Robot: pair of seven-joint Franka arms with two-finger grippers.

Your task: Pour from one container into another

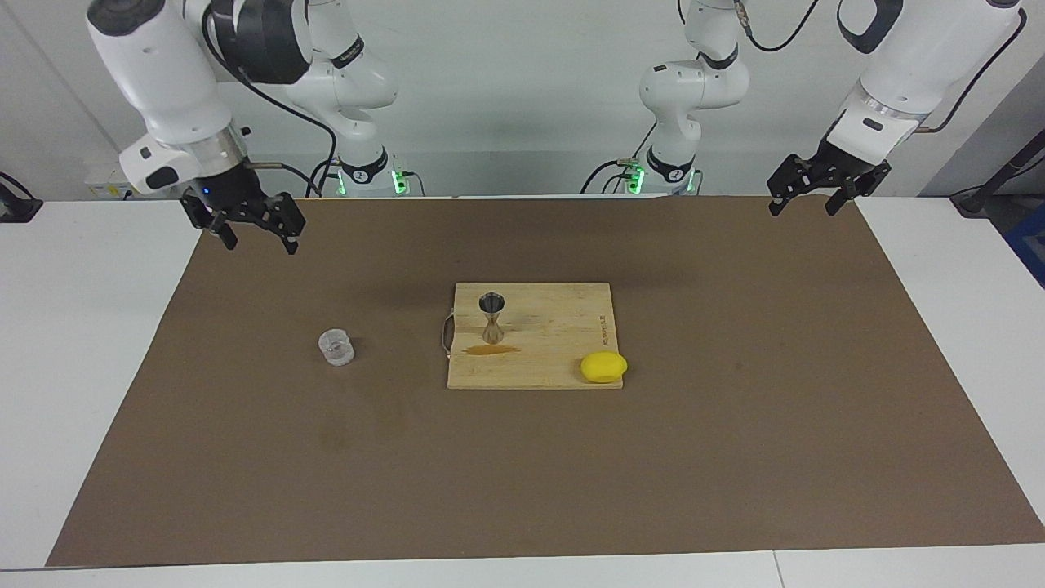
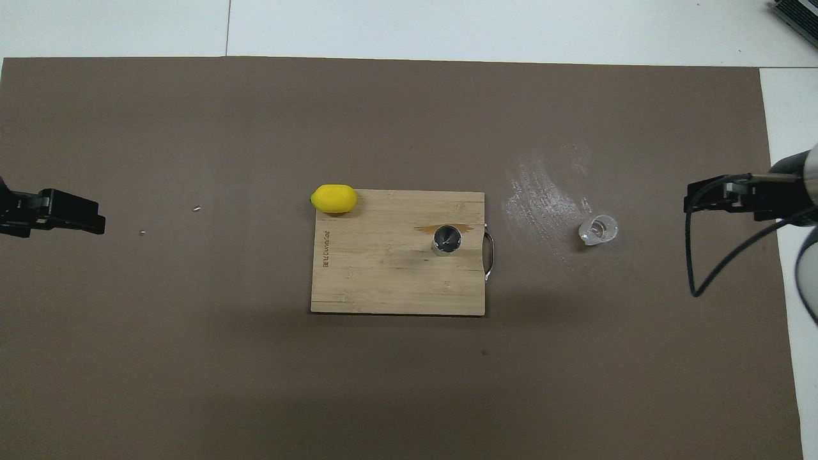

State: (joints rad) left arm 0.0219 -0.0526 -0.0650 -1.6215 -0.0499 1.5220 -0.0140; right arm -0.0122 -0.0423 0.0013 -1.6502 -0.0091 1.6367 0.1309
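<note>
The clear measuring cup stands upright on the brown mat, toward the right arm's end, with nothing touching it. The steel jigger stands upright on the wooden board, at the board's end closest to the cup. My right gripper hangs open and empty, raised over the mat's edge, well clear of the cup. My left gripper waits open and empty, high over the mat's edge at the left arm's end.
A yellow lemon lies at the board's corner farthest from the robots. A brown streak marks the board just beside the jigger. A whitish smear lies on the mat between board and cup.
</note>
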